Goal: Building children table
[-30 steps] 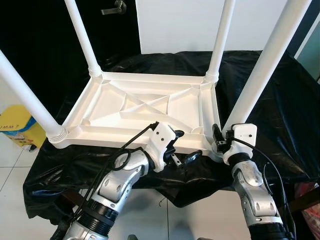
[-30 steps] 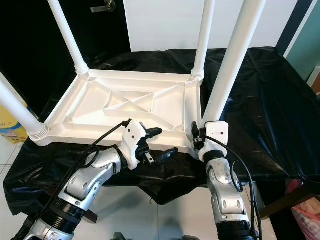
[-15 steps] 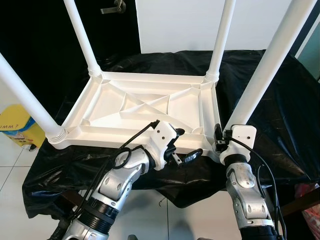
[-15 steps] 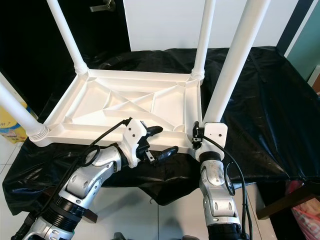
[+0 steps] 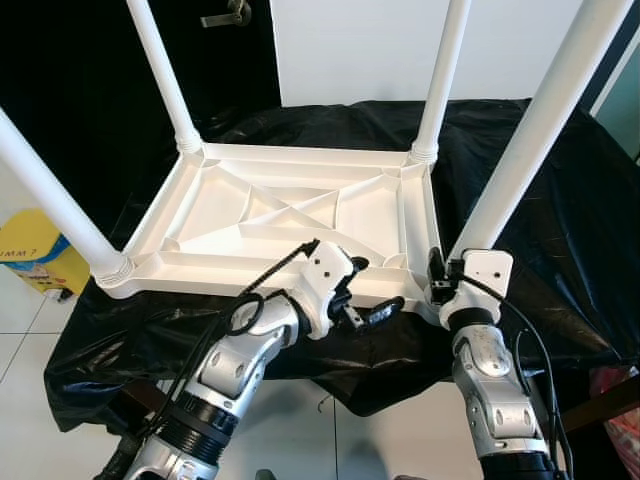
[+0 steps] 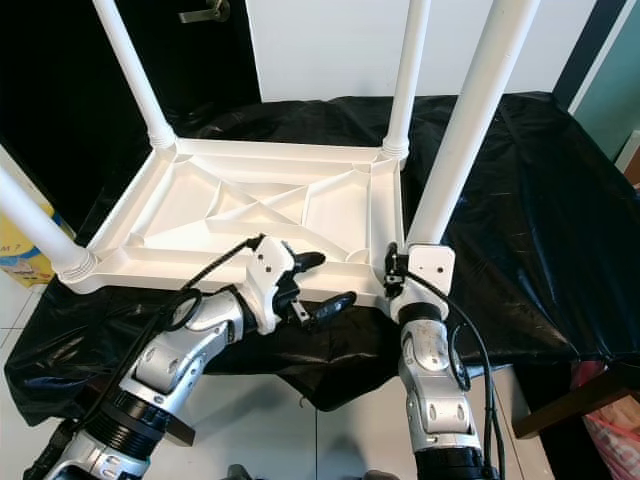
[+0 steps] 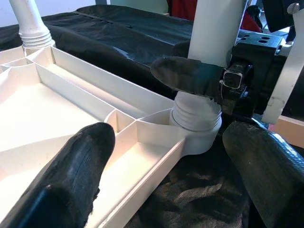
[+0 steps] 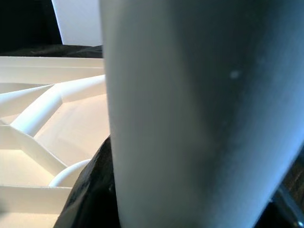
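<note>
The white table [image 5: 290, 215] lies upside down on a black sheet [image 5: 560, 220], underside ribs facing up, long axis running left-right in front of me, all 4 legs pointing up. My right gripper [image 5: 437, 283] is clamped round the near-right leg [image 5: 520, 150] just above its socket. My left gripper [image 5: 368, 298] hovers w/ fingers spread wide at the table's near rim, close to that same corner, holding nothing. Left wrist view shows the leg's threaded collar seated in the corner socket and one right finger [image 7: 190, 76] pressed on the leg; right wrist view is mostly leg, close up and blurred.
</note>
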### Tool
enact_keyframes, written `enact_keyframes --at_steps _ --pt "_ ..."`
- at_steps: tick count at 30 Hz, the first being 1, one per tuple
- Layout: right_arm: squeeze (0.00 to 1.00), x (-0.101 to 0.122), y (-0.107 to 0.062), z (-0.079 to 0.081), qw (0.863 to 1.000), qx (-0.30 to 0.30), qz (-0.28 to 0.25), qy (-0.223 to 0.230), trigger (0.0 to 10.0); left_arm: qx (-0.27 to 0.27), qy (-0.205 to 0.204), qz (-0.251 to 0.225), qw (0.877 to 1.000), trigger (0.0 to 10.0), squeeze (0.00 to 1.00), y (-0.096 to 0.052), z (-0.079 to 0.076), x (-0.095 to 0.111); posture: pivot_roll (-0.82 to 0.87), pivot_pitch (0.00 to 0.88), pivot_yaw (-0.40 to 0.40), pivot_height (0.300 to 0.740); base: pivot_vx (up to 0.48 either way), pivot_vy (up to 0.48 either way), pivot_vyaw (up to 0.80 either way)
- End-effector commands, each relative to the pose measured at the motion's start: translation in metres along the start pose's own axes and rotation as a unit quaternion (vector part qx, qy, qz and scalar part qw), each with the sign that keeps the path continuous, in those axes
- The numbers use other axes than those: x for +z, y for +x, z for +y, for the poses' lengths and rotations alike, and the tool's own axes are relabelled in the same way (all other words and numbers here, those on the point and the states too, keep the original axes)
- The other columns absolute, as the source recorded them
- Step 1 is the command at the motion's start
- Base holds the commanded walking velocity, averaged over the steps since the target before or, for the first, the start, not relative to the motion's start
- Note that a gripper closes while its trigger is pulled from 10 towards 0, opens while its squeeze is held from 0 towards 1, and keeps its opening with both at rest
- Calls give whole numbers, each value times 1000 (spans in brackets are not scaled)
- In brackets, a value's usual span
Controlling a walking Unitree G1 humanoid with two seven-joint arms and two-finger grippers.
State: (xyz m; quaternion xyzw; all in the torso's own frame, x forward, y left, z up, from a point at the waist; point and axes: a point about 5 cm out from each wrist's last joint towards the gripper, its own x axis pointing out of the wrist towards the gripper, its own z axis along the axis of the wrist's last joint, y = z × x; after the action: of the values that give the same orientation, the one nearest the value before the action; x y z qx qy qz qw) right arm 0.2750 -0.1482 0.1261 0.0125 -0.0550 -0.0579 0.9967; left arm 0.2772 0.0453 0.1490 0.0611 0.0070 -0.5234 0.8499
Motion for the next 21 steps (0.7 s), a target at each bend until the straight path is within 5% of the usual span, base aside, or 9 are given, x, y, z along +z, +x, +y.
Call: enact_keyframes --at_steps 1,15,16,18,19,21 --pt "988 -9 -4 -2 1000 -1 21 6 10000 -6 7 0 1000 10000 0 0 1 1 -165 32 20 740 0 0 0" --pt "1000 -4 -8 -19 995 101 3 -6 10000 -18 6 3 1000 10000 0 1 -1 0 -184 30 43 740 0 0 0" --pt "553 -4 -8 -21 992 123 2 -11 10000 -22 6 4 1000 10000 0 1 -2 0 -186 30 45 740 0 0 0" --pt "553 -3 -8 -23 991 137 2 -14 10000 -24 7 4 1000 10000 0 1 -2 0 -186 30 45 740 0 0 0" --pt "0 -3 -7 -25 988 154 2 -18 10000 -26 7 4 1000 10000 0 2 -3 0 -189 29 48 740 0 0 0" --pt "0 -2 -4 -29 981 191 3 -32 10000 -29 8 4 1000 10000 0 3 -3 0 -188 28 49 740 0 0 0"
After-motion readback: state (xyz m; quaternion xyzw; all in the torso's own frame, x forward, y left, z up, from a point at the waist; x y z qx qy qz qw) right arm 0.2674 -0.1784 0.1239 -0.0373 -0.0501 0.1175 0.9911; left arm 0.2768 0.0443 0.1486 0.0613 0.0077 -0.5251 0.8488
